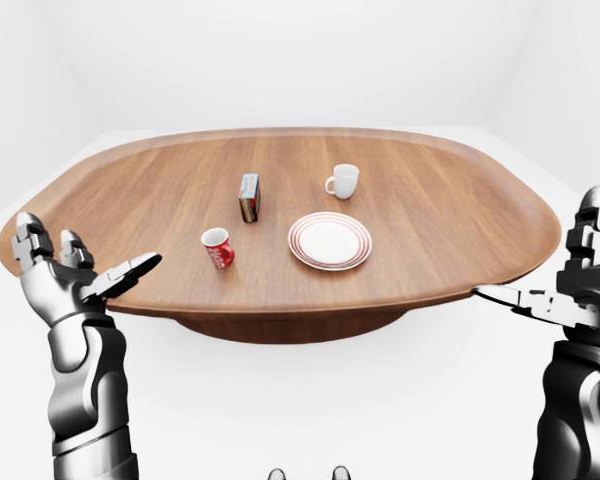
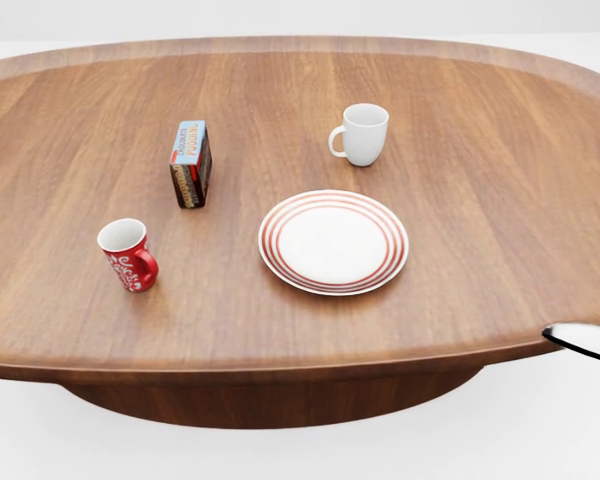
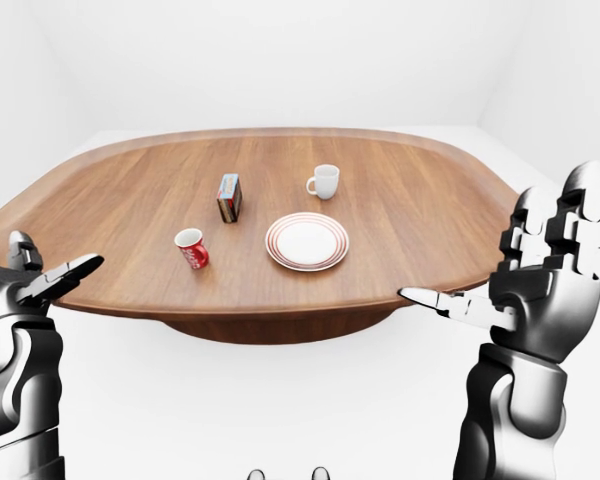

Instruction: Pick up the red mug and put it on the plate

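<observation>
Red mug, one plate, one white mug, one box; both hands' fingers spread, empty.

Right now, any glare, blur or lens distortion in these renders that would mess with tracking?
Head view: sharp, even light, soft shadows beside the red mug and white mug, no glare on the plate. Left-eye view: wide-angle, table rim bows, left robot hand looms large. Right-eye view: same bowing, right robot hand oversized at the edge; no blur.
</observation>
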